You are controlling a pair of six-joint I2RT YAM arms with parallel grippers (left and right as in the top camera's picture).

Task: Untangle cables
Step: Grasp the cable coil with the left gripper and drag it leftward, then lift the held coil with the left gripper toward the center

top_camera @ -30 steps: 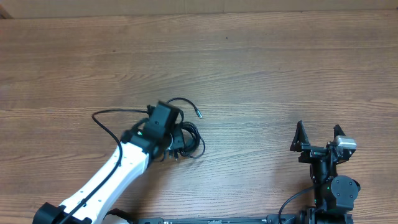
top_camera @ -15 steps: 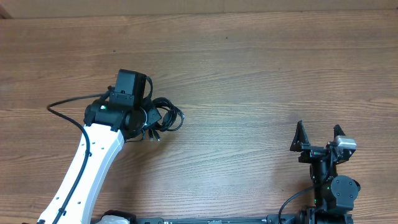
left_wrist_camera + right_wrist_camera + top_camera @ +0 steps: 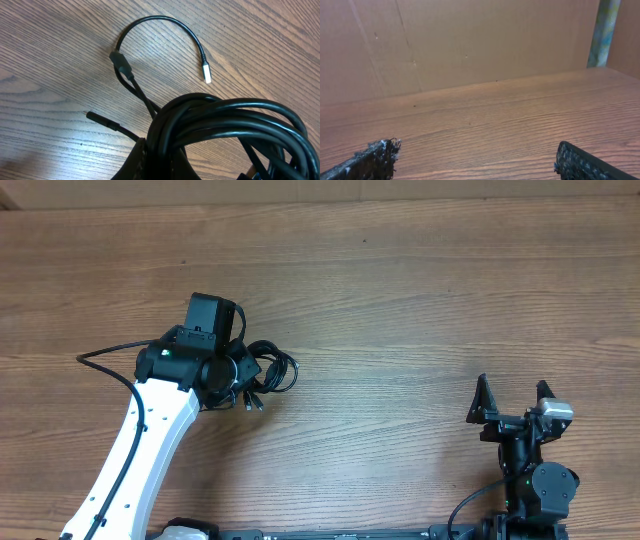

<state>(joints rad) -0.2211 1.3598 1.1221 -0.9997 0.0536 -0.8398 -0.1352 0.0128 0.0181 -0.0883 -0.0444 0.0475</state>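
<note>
The left gripper (image 3: 236,370), largely hidden, is clenched on the bunched cables (image 3: 225,120); the right gripper (image 3: 475,160) is spread wide.

Cannot make out the left gripper (image 3: 238,373) from overhead, buried under its own black wrist housing (image 3: 212,315). Cannot tell which strand of the cables (image 3: 270,370) sits between the jaws; too small and tangled there to count, plug ends included. From the left wrist, only get part of the bundle, cut off at the right and bottom edges, ending in a dark blur below. Of the right gripper (image 3: 475,160), only see the fingertips (image 3: 375,157) from its wrist, cropped by the lower edge.
</note>
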